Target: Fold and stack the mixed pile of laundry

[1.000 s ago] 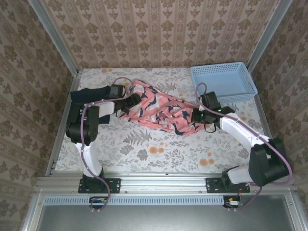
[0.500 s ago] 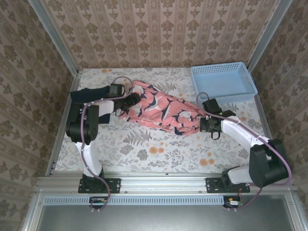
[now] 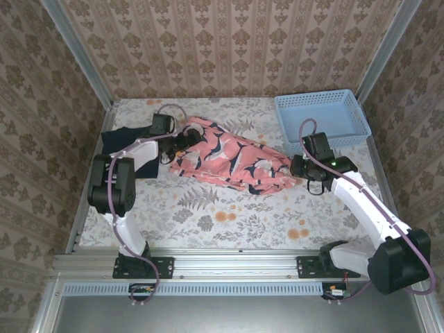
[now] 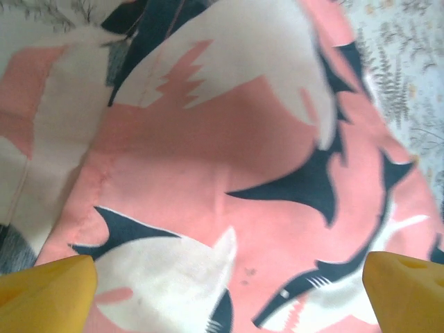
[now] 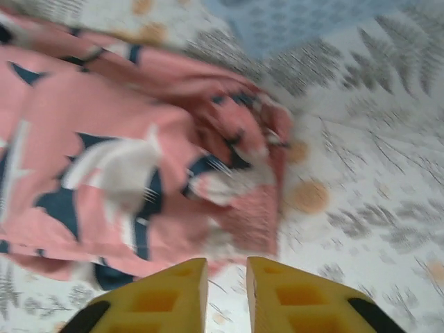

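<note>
The pink garment point(image 3: 229, 156) with navy-and-white sharks lies stretched across the middle of the table, bunched at its right end. The dark T-shirt point(image 3: 119, 139) lies at the far left, partly under the left arm. My left gripper point(image 3: 184, 143) hovers over the garment's left end; in the left wrist view its jaws stand wide open point(image 4: 227, 288) above the pink cloth point(image 4: 229, 139), gripping nothing. My right gripper point(image 3: 300, 169) sits just off the garment's right end. In the right wrist view point(image 5: 227, 277) a narrow gap shows bare table, and the crumpled hem point(image 5: 257, 173) lies ahead.
A light blue lattice basket point(image 3: 322, 118) stands at the back right, close behind the right arm. The floral tablecloth point(image 3: 229, 215) is open in front of the garment. Patterned walls enclose the table on three sides.
The right gripper pulled the garment's right end rightward, then let it go and drew back. The left gripper slid a little toward the back left over the garment.
</note>
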`<act>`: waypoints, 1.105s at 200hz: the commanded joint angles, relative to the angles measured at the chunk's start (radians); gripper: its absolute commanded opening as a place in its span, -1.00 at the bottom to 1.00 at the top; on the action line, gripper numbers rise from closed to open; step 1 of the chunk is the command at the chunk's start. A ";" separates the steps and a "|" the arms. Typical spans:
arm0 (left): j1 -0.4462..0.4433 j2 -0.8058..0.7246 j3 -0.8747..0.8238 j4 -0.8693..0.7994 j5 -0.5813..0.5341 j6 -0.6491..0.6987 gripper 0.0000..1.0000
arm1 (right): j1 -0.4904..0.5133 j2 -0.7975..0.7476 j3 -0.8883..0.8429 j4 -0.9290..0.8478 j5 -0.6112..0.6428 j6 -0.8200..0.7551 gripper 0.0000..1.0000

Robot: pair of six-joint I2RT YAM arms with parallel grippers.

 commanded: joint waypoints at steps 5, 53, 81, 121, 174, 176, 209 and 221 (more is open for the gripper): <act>-0.058 -0.086 0.029 -0.056 0.021 0.021 0.99 | 0.014 0.120 -0.015 0.166 -0.146 0.084 -0.70; -0.123 -0.020 -0.190 0.279 0.094 -0.204 -0.23 | 0.014 0.322 -0.082 0.314 -0.178 0.189 -0.86; -0.122 0.054 -0.239 0.347 0.084 -0.236 -0.62 | 0.022 0.370 -0.162 0.356 -0.187 0.248 -0.88; -0.072 0.099 -0.258 0.317 0.031 -0.187 -0.60 | 0.139 0.380 -0.204 0.299 -0.131 0.271 -0.86; 0.003 0.046 -0.128 0.135 0.061 -0.059 0.01 | 0.156 0.131 -0.167 0.123 0.004 0.223 0.05; 0.002 0.039 -0.122 0.127 0.060 -0.053 0.03 | 0.152 0.117 -0.163 0.115 0.010 0.217 0.09; -0.010 -0.044 -0.082 0.060 0.052 -0.012 0.33 | 0.036 -0.003 -0.136 0.071 -0.015 0.156 0.79; -0.026 -0.070 -0.083 0.055 0.051 -0.009 0.33 | -0.006 0.002 -0.145 0.074 -0.037 0.137 0.82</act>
